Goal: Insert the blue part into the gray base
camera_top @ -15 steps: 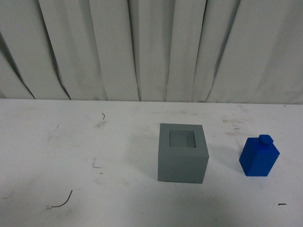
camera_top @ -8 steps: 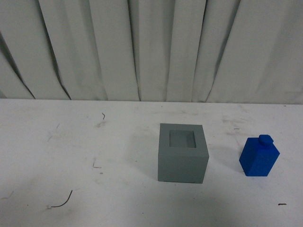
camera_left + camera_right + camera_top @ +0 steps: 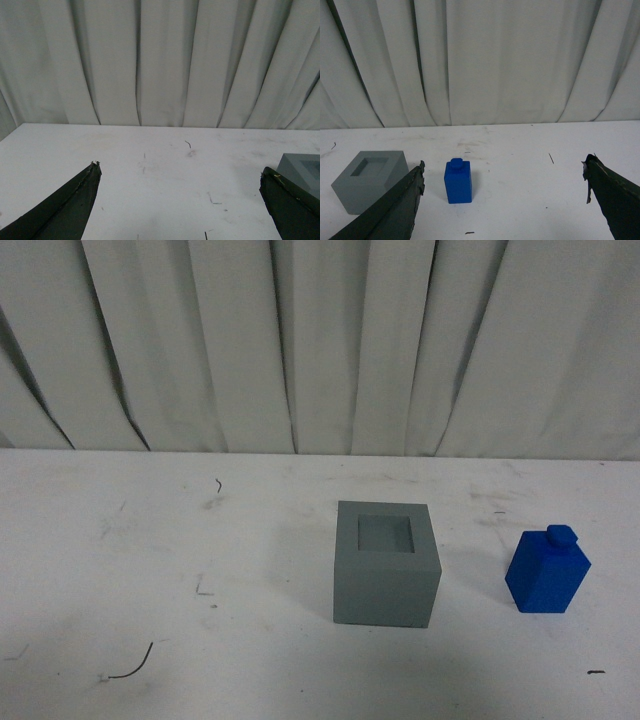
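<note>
Currently: 1 blue part (image 3: 547, 575), upright, apart from 1 gray base (image 3: 386, 565); left gripper (image 3: 180, 170), right gripper (image 3: 503, 167) spread, empty. Risk: an off-centre grasp could topple the part; a tilt could jam it at the recess.

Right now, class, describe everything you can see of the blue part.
The blue part is a solid bright-blue block, taller than wide, matte and plastic-looking, with a small rounded knob on top. It stands upright on the white table, turned so that one flat side faces the front camera. It sits to the right of the gray base, apart from it and not inserted. Only the table touches it.
</note>
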